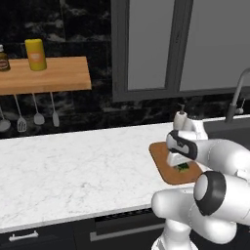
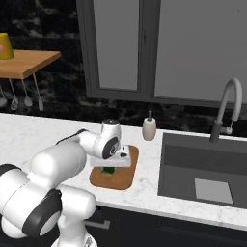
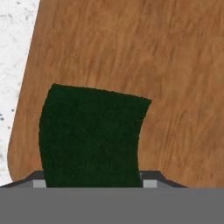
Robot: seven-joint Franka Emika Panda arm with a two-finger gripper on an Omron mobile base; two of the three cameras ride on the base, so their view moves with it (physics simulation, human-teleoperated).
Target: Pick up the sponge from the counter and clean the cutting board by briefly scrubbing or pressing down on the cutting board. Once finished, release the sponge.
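The dark green sponge (image 3: pixel 92 135) sits between my fingertips, low over the brown wooden cutting board (image 3: pixel 166 65); I cannot tell whether it touches the wood. In the left base view my gripper (image 1: pixel 181 165) points down on the sponge (image 1: pixel 183 167) at the middle of the cutting board (image 1: pixel 162 157). From the right base view the sponge (image 2: pixel 108 170) peeks out under the hand, over the cutting board (image 2: pixel 126 179) on the white marble counter (image 2: pixel 29 137). The gripper (image 2: pixel 109 167) is shut on the sponge.
A soap dispenser (image 2: pixel 149 128) stands just behind the board. The sink (image 2: pixel 202 169) and its faucet (image 2: pixel 226 108) lie to the right. A wooden wall shelf (image 1: pixel 46 75) with a yellow canister (image 1: pixel 35 54) and hanging utensils (image 1: pixel 36 117) is at the far left.
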